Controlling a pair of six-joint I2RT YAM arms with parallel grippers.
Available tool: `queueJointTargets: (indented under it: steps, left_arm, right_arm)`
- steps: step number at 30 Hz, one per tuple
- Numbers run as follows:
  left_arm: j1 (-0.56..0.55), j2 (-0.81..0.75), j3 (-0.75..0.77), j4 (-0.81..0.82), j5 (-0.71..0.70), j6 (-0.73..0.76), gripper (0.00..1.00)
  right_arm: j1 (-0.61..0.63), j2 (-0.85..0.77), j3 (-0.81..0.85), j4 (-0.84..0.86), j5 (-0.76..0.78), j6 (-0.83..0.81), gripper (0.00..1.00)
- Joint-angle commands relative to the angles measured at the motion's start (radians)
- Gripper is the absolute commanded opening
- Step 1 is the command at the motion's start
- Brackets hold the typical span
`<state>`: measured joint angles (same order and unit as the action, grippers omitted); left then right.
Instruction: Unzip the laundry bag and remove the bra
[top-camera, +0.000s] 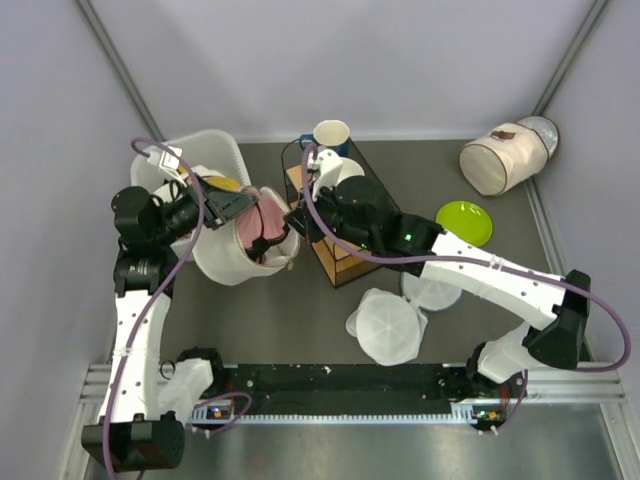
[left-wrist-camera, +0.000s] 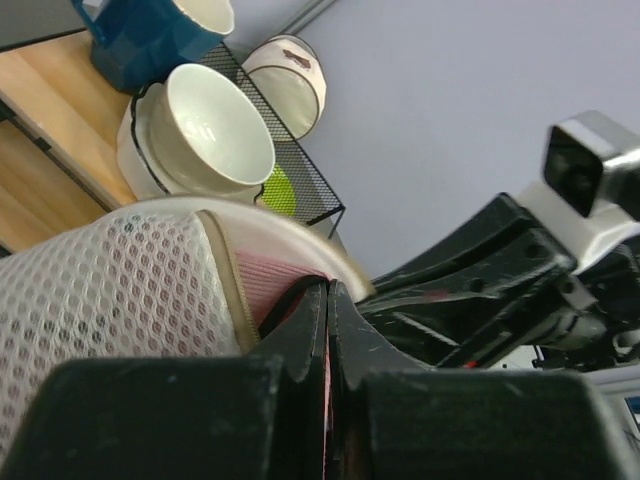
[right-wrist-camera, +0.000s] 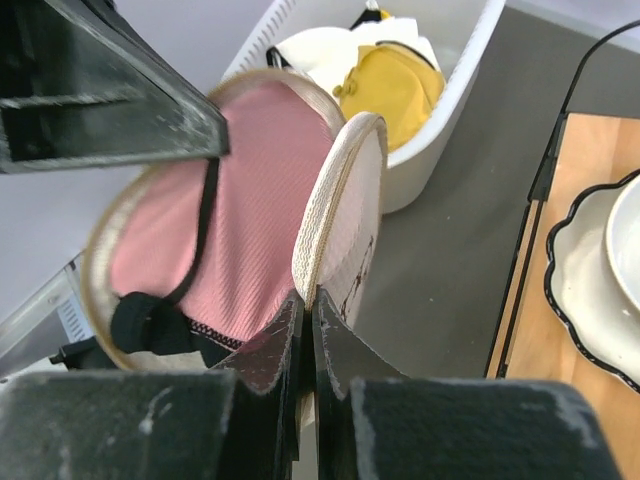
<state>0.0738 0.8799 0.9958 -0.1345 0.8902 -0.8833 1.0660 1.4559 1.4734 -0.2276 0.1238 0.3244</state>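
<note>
The cream laundry bag (top-camera: 232, 262) is held up, unzipped and gaping. The pink bra (top-camera: 267, 222) with dark straps shows inside it. My left gripper (top-camera: 243, 206) is shut on the bra's dark strap; in the left wrist view its tips (left-wrist-camera: 330, 292) pinch the bra (left-wrist-camera: 270, 280) beside the bag's mesh face (left-wrist-camera: 110, 290). My right gripper (top-camera: 297, 222) is shut on the bag's rim. In the right wrist view its tips (right-wrist-camera: 306, 300) clamp the zip edge of the open flap (right-wrist-camera: 345, 210), with the bra (right-wrist-camera: 250, 190) lying in the other half.
A white basket (top-camera: 215, 150) with a yellow cloth (right-wrist-camera: 395, 85) stands behind the bag. A wire rack (top-camera: 340, 262) with bowls and a blue mug (top-camera: 330, 135) is at the centre. Translucent round discs (top-camera: 385, 325), a green plate (top-camera: 463, 222) and a white cylinder bag (top-camera: 500, 158) lie to the right.
</note>
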Motion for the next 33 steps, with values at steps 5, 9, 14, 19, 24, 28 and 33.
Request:
queueJointTargets:
  steps: [5,9,14,19,24,28,33]
  left_arm:
    - [0.006,-0.001,0.083,0.211,0.108,-0.086,0.0]
    - [0.004,-0.005,0.081,0.283,0.108,-0.156,0.0]
    - [0.006,-0.004,0.083,0.406,0.104,-0.239,0.0]
    - [0.007,-0.001,0.076,0.472,0.089,-0.293,0.0]
    - [0.017,-0.001,0.035,0.583,0.029,-0.419,0.0]
    - [0.015,0.017,-0.045,0.792,-0.019,-0.626,0.0]
    - [0.001,0.005,-0.078,0.771,-0.062,-0.632,0.0]
  right_arm:
    - [-0.006,0.076,0.044,0.002,-0.039,0.019,0.0]
    - [-0.011,0.09,0.034,0.001,-0.052,0.028,0.0]
    - [-0.011,0.101,0.027,-0.001,-0.067,0.036,0.0]
    - [-0.011,0.1,0.013,-0.003,-0.069,0.041,0.0]
    - [-0.009,0.093,-0.012,0.008,-0.07,0.048,0.0]
    - [-0.011,0.101,-0.022,0.023,-0.087,0.057,0.0]
    - [-0.011,0.118,-0.002,0.033,-0.093,0.05,0.0]
